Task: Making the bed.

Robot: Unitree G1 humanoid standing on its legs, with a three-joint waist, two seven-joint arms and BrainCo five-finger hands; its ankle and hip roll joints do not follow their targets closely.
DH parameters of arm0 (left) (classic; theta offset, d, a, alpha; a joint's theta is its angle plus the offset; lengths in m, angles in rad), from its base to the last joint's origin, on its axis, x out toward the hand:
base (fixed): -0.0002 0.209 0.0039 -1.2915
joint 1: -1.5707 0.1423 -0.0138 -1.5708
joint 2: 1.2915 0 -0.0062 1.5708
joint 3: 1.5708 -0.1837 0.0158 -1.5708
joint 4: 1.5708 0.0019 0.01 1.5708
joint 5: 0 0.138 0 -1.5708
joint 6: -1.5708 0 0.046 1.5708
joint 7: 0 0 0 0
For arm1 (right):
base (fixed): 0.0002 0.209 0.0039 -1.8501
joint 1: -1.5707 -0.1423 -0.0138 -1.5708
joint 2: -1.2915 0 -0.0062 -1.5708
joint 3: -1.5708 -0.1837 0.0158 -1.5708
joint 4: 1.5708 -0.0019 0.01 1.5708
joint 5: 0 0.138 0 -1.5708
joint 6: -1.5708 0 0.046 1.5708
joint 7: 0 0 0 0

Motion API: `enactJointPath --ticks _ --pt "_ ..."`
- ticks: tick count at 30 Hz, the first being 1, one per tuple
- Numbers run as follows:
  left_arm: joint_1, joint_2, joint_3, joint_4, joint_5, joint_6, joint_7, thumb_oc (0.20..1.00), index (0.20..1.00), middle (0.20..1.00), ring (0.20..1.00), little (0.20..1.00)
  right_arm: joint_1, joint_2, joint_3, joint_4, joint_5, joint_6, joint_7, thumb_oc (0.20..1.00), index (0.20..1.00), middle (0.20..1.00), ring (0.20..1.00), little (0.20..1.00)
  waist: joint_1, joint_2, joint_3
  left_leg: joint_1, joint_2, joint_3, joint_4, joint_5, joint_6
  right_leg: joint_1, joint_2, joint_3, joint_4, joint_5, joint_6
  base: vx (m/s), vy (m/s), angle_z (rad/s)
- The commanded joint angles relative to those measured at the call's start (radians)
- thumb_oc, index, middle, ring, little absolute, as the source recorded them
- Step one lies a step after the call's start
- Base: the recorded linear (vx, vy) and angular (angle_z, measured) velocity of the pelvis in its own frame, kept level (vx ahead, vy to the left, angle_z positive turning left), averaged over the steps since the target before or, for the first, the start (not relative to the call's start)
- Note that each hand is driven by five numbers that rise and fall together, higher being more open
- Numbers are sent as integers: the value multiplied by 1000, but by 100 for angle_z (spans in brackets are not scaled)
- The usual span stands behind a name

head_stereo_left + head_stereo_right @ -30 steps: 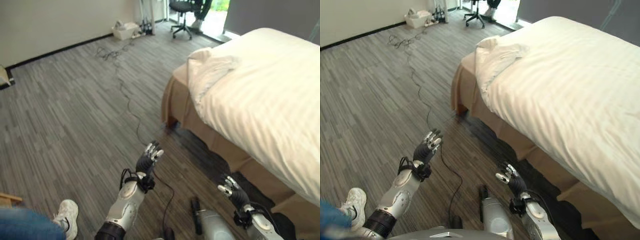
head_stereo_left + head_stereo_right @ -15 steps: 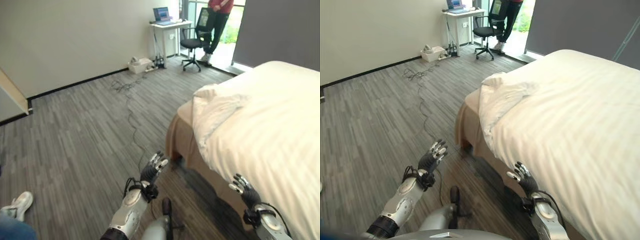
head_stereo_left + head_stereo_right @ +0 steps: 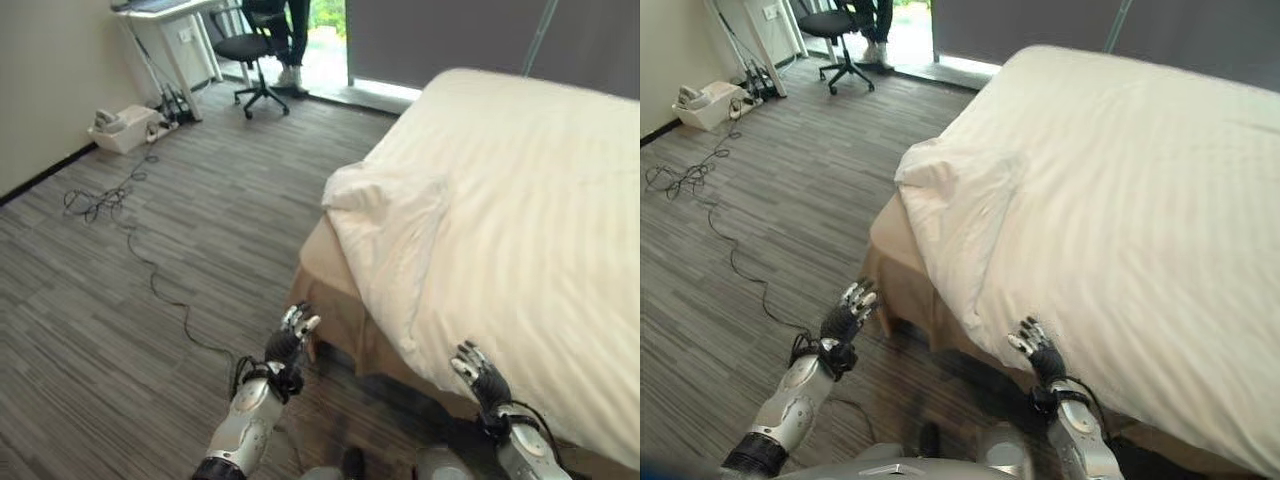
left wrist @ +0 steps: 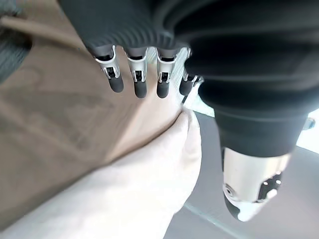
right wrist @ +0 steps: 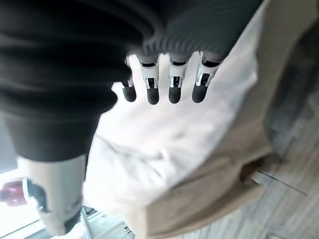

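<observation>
Hands are hovering low before the bed [image 3: 530,200], I think to be ready for the folded corner. I am keeping the left hand [image 3: 285,345] at 7 o'clock over the floor [image 3: 120,300], fingers released, and the right hand [image 3: 480,375] at 5 o'clock near the duvet [image 3: 1120,200] edge, fingers also released, grasping nothing. Duvet is lying white and mostly smooth, but its corner [image 3: 390,215] at 12 o'clock is bunching over the tan bed skirt [image 3: 335,300].

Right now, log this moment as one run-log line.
left hand: open, over floor by bed corner | right hand: open, at duvet edge | duvet corner: rumpled
</observation>
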Motion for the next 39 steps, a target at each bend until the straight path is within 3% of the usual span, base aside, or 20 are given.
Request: enactJointPath --ticks 1,4,7,11,12,13,16,18,19,20,21,26,27,28,29,30,31,34,38,39 --pt "-15 50 12 -74 74 -27 -35 1000 1000 1000 1000 1000 -30 -42 -29 10 13 -31 23 1000 1000 1000 1000 1000 -18 -37 -61 -6 121 93 -2 12 -111 115 -1 -165 -449 188 39 243 154 -29" --pt "5 30 36 -77 80 -35 -27 1000 1000 1000 1000 1000 -35 -52 -32 10 -8 -35 18 1000 1000 1000 1000 1000 24 -64 -88 3 128 191 49 -27 -127 202 -33 -349 -590 165 21 207 66 -71" --pt "22 7 39 -84 63 -36 -25 1000 1000 1000 1000 1000 -44 -60 -31 2 -1 -38 19 1000 1000 1000 1000 1000 32 -81 -104 -7 137 230 96 -21 -139 224 -8 -294 -650 175 21 139 -74 -100" --pt "20 -33 -3 -86 6 -19 -30 1000 1000 1000 1000 1000 -61 -79 -42 -10 41 -53 -5 1000 1000 1000 1000 1000 38 -121 -85 -198 235 231 649 154 -216 302 38 -205 -717 175 -58 111 -144 -110" --pt "22 -36 -11 -95 8 -18 -29 1000 1000 1000 1000 1000 -60 -81 -40 -16 51 -51 -1 1000 1000 1000 1000 1000 47 -126 -73 -230 224 192 706 145 -204 310 36 -173 -715 173 -61 30 70 -80" --pt "28 -41 -20 -100 9 -16 -31 1000 1000 1000 1000 1000 -55 -88 -31 -19 42 -46 5 1000 1000 1000 1000 1000 54 -127 -73 -236 196 141 680 119 -185 311 37 -125 -710 165 -55 67 140 -103" --pt "44 -61 -16 -101 3 -20 -33 1000 1000 1000 1000 1000 -60 -105 -7 -5 -4 -29 13 1000 1000 1000 1000 1000 63 -125 -81 -193 241 59 503 105 -169 311 30 -12 -708 175 -25 108 203 -170" --pt "42 -66 -16 -113 -11 -28 -34 1000 1000 1000 1000 1000 -68 -117 -9 -5 -3 -30 21 1000 1000 1000 1000 1000 78 -106 -95 -103 241 -124 356 122 -172 302 35 83 -695 185 9 168 232 -150" --pt "41 -66 -16 -113 -11 -28 -34 1000 1000 1000 1000 1000 -68 -117 -9 -5 -3 -30 21 1000 1000 1000 1000 1000 78 -108 -96 -103 240 -124 351 127 -173 300 34 84 -695 186 9 168 267 -83" --pt "40 -67 -24 -112 -1 -31 -30 1000 1000 1000 1000 1000 -73 -126 -11 1 -10 -29 29 1000 1000 1000 1000 1000 86 -90 -111 -52 216 -322 306 148 -187 285 45 188 -688 191 32 141 413 -164" --pt "25 -63 -25 -121 11 -36 -30 1000 1000 1000 1000 1000 -86 -123 -15 8 5 -27 35 1000 1000 1000 1000 1000 71 -72 -121 -8 188 -436 277 116 -203 248 49 294 -662 198 56 127 562 -178" --pt "-22 -31 -71 -129 -4 -41 -54 1000 1000 1000 1000 1000 -80 -77 -50 39 23 -32 8 1000 1000 1000 1000 1000 0 -54 -126 116 187 -202 -27 -47 -162 154 -9 411 -655 250 136 -123 469 -151" --pt "-20 -28 -74 -129 -1 -45 -50 1000 1000 1000 1000 1000 -72 -62 -53 45 17 -37 -6 1000 1000 1000 1000 1000 -10 -51 -116 137 168 -164 -62 -56 -145 130 -24 407 -663 300 162 -350 493 -116" --pt "-17 -12 -70 -136 11 -48 -46 1000 1000 1000 1000 1000 -76 -48 -51 46 20 -39 -10 1000 1000 1000 1000 1000 5 -45 -82 139 155 -93 -67 -62 -128 56 -49 283 -660 361 157 -289 327 -105" --pt "-17 -12 -70 -136 11 -48 -46 1000 1000 1000 1000 1000 -77 -47 -51 46 20 -39 -10 1000 1000 1000 1000 1000 6 -46 -84 136 154 -93 -67 -60 -128 53 -50 284 -660 363 157 -360 311 -114" --pt "-13 1 -67 -139 26 -46 -41 1000 1000 1000 1000 1000 -81 -30 -44 55 37 -40 -9 1000 1000 1000 1000 1000 28 -32 -64 129 148 -60 -68 -60 -123 25 -67 119 -624 332 126 -146 142 -126" --pt "-13 2 -67 -139 26 -46 -41 1000 1000 1000 1000 1000 -81 -30 -44 55 37 -40 -9 1000 1000 1000 1000 1000 27 -33 -65 126 147 -61 -68 -59 -123 23 -68 119 -624 333 126 -266 260 -147" --pt "27 11 -36 -145 35 -31 -49 1000 1000 1000 1000 1000 -92 -32 1 78 31 -22 30 1000 1000 1000 1000 1000 73 -14 -66 59 117 -3 -47 -19 -91 79 -61 -132 -413 210 68 -364 313 -104" --pt "81 -12 0 -131 25 -15 -41 1000 1000 1000 1000 1000 -94 -42 0 65 25 -20 28 1000 1000 1000 1000 1000 101 -21 -95 21 96 5 -31 -11 -78 128 -16 -134 -366 159 56 -171 69 -33" --pt "91 -17 13 -124 29 -19 -36 1000 1000 1000 1000 1000 -97 -46 -1 61 19 -19 27 1000 1000 1000 1000 1000 122 -35 -109 7 86 14 -20 -18 -81 196 -33 -175 -476 132 46 -93 -56 -12"
